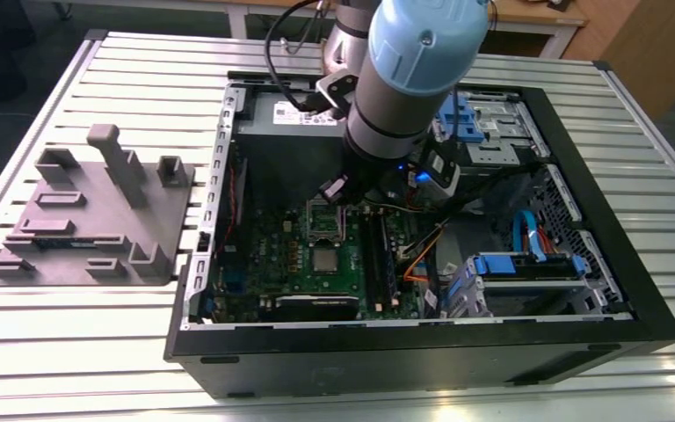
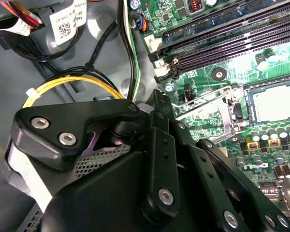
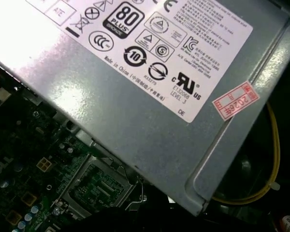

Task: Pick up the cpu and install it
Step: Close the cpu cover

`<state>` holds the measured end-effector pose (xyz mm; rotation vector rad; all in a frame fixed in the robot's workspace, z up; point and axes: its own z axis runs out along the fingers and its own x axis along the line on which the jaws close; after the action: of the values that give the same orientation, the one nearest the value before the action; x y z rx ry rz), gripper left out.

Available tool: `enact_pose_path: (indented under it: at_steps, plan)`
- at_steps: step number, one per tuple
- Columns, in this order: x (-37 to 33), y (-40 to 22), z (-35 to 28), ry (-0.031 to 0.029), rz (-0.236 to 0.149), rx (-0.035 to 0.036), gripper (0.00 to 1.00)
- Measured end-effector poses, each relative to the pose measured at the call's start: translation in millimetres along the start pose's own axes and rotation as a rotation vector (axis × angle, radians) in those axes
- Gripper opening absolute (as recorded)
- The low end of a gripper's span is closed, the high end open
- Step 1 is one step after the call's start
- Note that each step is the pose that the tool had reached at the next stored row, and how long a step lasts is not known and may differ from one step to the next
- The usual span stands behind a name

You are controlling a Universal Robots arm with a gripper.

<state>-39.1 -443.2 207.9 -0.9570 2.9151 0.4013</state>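
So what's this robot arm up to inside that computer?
The arm is reaching down into an open computer case lying on a slatted metal table. Its gripper hovers over the green motherboard, next to the grey power supply. The cpu, a small silver square, sits in its socket on the board, beside the socket's open metal frame near the gripper. Nothing looks picked up yet.

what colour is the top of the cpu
Shiny silver-grey; the cpu lies on the green motherboard, best in the exterior view.

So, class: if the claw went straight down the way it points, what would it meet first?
The claw would probably meet the green motherboard first, by its socket's open metal frame; depth is unclear.
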Motion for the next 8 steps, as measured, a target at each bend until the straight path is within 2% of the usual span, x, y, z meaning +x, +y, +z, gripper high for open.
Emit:
enact_pose_path:
  at_steps: [8]
  plan:
    - [0.0, -0.5, 2.0, 0.0004, -0.002, -0.0002, 0.10]
